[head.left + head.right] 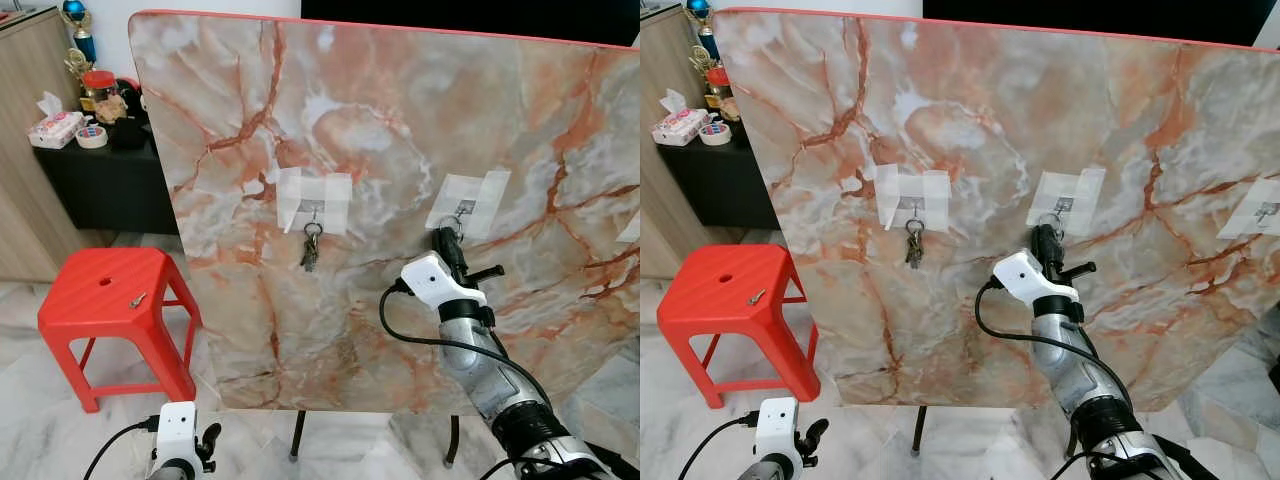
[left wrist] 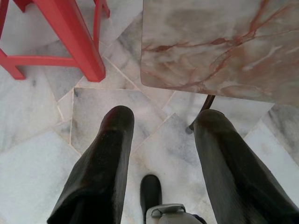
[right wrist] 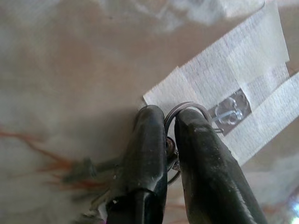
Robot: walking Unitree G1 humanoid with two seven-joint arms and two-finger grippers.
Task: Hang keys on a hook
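A marble-patterned board (image 1: 400, 150) stands upright with hooks taped to it. A bunch of keys (image 1: 311, 250) hangs from the left hook (image 1: 313, 210). My right gripper (image 1: 447, 240) is raised against the board just under the middle hook (image 1: 466, 208); its fingers are shut on a key ring (image 3: 187, 108), whose loop sits right beside the clear hook (image 3: 230, 111) under white tape. A third hook (image 1: 1267, 210) is taped farther right. My left gripper (image 2: 161, 135) hangs low over the floor, open with nothing between its fingers.
A red plastic stool (image 1: 112, 295) stands left of the board with a small metal piece (image 1: 137, 299) on its seat. A dark cabinet (image 1: 100, 175) behind holds a tissue pack, tape roll and jar. The floor is marble tile (image 2: 37, 154).
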